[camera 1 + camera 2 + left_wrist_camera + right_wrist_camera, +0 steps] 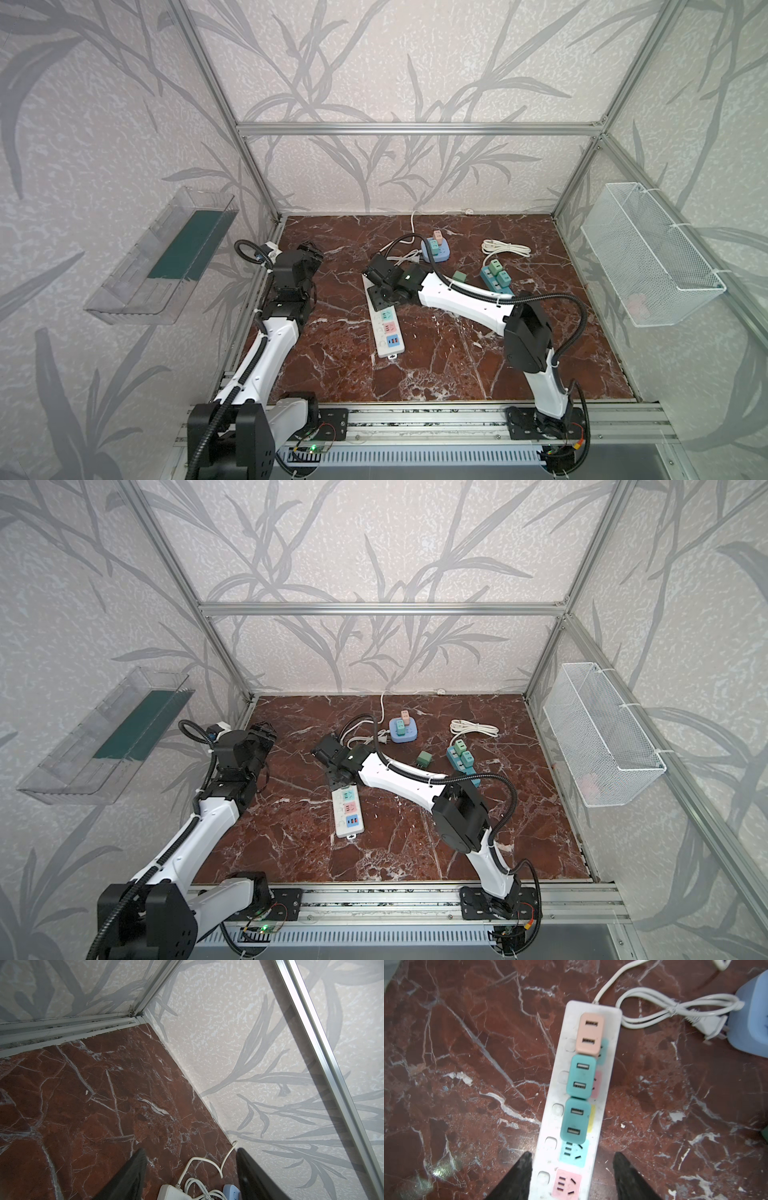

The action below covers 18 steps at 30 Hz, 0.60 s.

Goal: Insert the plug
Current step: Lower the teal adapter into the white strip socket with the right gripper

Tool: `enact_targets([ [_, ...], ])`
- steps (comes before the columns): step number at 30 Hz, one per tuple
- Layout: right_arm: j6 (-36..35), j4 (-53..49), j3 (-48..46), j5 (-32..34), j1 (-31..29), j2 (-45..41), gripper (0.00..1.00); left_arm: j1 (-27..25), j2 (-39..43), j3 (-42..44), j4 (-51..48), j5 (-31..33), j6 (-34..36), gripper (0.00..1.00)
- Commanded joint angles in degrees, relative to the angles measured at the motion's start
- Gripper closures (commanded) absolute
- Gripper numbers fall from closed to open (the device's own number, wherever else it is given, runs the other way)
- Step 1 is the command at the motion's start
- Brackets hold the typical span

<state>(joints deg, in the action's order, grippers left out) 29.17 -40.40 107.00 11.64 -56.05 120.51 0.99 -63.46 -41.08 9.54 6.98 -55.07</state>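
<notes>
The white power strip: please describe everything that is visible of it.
The strip is a long white plastic bar lying flat on the marble-look table. A pink adapter and two teal adapters, each with two USB ports, are plugged in a row at its cord end. Next come a free teal socket, a free pink socket and, in a top view, a blue USB panel. Buttons line one edge. Its cord leaves that end. The open right gripper hovers over it.

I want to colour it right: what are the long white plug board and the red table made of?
The plug board looks like hard plastic, smooth and matte, scuffed. The table looks like polished marble, white veins and glossy glints, but could be a printed sheet.
</notes>
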Motion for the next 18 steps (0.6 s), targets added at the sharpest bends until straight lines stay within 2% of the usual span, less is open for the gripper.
enact_targets([
  [1, -2.56, -1.35, 2.04, -1.15, 1.80, 1.20, 0.38, 0.41, -0.69, 0.28, 0.99, -0.52, -0.20, 0.31],
  [10, -1.94, -1.41, 0.51, -5.77, 3.53, 4.79, 0.39, 0.42, -1.95, -0.04, 1.28, -1.44, -0.04, 0.32],
  [18, -0.25, 1.47, -6.13, -6.72, 4.64, 4.02, 0.40, 0.56, -2.80, -0.19, 1.36, -2.14, 0.05, 0.33],
])
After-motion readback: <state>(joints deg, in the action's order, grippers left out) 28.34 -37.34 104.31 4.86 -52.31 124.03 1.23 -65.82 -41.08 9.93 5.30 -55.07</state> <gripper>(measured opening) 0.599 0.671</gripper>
